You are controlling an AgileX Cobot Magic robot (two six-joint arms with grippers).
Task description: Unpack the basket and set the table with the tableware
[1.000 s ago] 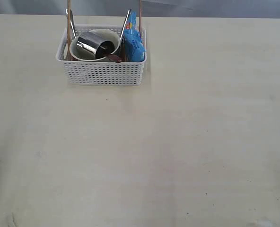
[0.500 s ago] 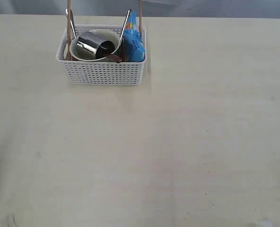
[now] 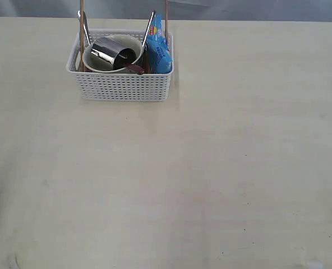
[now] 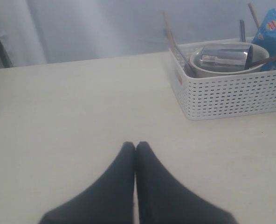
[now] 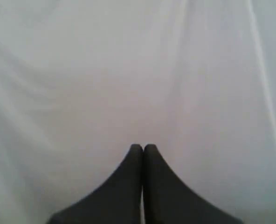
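In the exterior view your basket [image 3: 121, 87] stood in the upper left of the frame, on the table [image 3: 211, 168], and the rest of the tabletop lay bare. Inside the basket the cream bowl [image 3: 93, 63] held the steel cup [image 3: 111, 53], tipped on its side with its mouth toward the right. The dark red spoon [image 3: 135, 69] lay at the bowl's right rim, and the blue chip bag [image 3: 157, 53] stood upright at the basket's right end. Two chopsticks [image 3: 81, 22] rose near the left and right ends, and two steel handles [image 3: 148, 25] leaned out beside them; you could not tell knife from fork.

Neither arm showed in that view. Your left gripper [image 4: 136, 145] hung above the table with its jaws pressed together, holding nothing, the basket well apart from it. Your right gripper [image 5: 143, 147] was likewise closed and empty, facing a pale cloth [image 5: 128, 70].
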